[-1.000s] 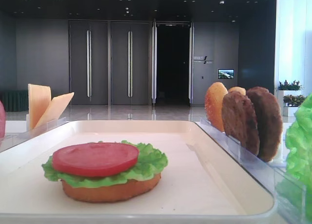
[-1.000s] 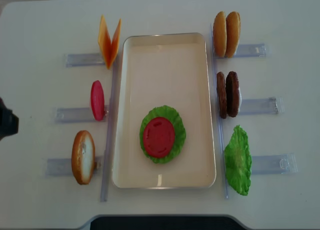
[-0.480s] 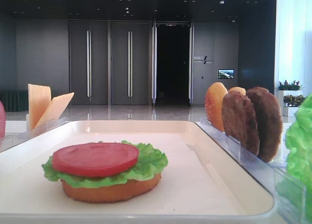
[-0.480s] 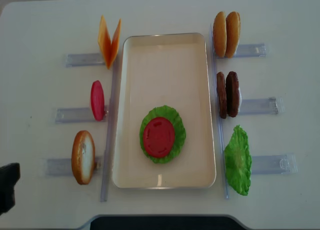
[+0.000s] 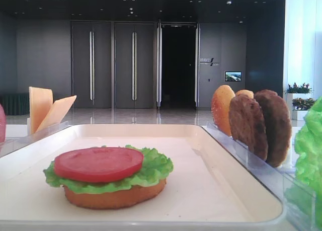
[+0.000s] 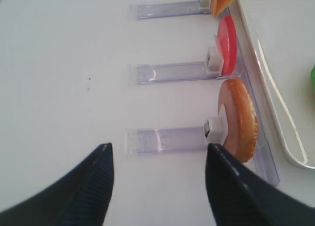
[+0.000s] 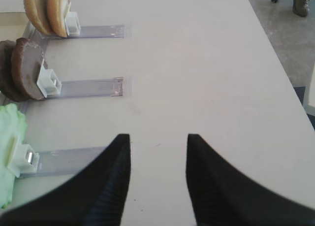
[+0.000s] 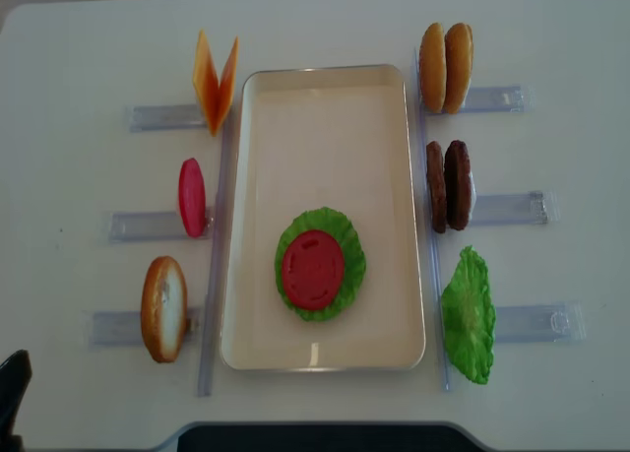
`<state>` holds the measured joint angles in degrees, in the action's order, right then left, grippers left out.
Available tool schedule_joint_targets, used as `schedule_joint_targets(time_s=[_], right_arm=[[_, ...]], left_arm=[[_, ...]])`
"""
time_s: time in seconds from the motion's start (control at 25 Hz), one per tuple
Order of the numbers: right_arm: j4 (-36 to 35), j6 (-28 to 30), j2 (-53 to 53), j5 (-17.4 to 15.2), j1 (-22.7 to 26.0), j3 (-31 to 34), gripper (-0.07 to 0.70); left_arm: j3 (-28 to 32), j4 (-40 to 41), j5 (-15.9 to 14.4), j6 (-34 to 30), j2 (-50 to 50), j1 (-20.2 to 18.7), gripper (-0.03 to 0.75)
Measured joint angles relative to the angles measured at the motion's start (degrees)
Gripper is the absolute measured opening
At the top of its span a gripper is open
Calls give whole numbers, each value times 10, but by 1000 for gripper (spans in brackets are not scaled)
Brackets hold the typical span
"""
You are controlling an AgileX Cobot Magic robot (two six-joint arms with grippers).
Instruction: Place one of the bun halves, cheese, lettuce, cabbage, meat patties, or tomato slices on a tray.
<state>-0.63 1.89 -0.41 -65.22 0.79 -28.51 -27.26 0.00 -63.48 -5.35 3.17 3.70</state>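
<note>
Judging by the layout, the next pick is an open choice, and picking well starts with what already sits on the tray (image 8: pixel 325 88): a bun half at the bottom, a lettuce leaf (image 8: pixel 321 265) over it and a tomato slice (image 8: pixel 313 269) on top, all in the near half of the tray. A meat patty (image 8: pixel 448 185) or a cheese slice (image 8: pixel 216 81) seems the natural layer to add.

Both arms are pulled back, well apart from any food. The left gripper (image 6: pixel 157 186) has its fingers spread wide with nothing between them, hovering over bare table near the holder of the spare bun half (image 6: pixel 238 118), with the spare tomato slice (image 6: pixel 227 45) one holder further on. The right gripper (image 7: pixel 158 179) is also spread and empty, above the table beside the lettuce holder, with the patties (image 7: pixel 22 71) further off.

Each piece stands on edge in a clear holder (image 8: pixel 507 209). A good grasp probably comes down over the disc's thin edge, squeezes its flat faces, then lifts straight up before crossing the rim, so the stack is not knocked.
</note>
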Motion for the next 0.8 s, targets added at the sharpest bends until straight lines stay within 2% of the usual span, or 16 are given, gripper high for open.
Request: schedule_joint_targets(time_s=[0.32, 0.8], right_arm=[[0, 0, 0, 0, 0, 0, 293], [1, 0, 0, 0, 0, 0, 293]], left_arm=[[1, 0, 0, 0, -39, 0, 453], [1, 0, -1, 0, -40, 0, 453]])
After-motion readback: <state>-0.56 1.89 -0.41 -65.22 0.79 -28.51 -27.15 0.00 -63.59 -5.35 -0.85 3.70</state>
